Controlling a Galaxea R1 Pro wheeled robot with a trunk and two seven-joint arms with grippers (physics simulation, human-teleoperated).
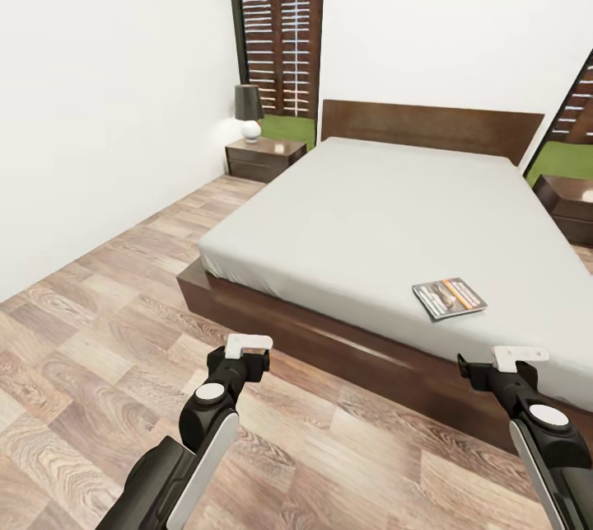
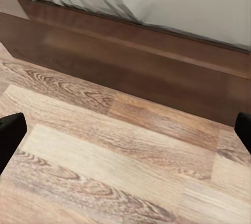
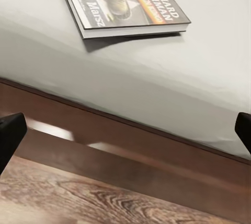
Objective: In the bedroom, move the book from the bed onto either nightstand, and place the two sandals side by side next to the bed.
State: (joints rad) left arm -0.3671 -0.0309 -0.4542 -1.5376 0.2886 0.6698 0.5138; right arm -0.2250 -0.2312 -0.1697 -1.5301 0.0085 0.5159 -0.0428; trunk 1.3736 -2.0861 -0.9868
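Head view: book (image 1: 449, 298) flat on bed (image 1: 371, 217) near its foot edge; right nightstand (image 1: 568, 204) cut off. Left gripper (image 1: 249, 346) and right gripper (image 1: 520, 358) forward over floor (image 1: 91, 324), jaw spread unclear here. Left wrist view: fingertips (image 2: 11, 132) wide apart, empty. Right wrist view: spread wide, empty; cover reads "RICHARD BACHMAN", "Wielki Marsz".

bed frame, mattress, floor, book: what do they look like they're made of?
Bed frame: dark brown wood, semi-gloss, with light streaks on it in the right wrist view. Mattress: matte light-grey fabric, probably. Floor: wood-look planks with visible grain; could be laminate. Book: paperback, printed cover.
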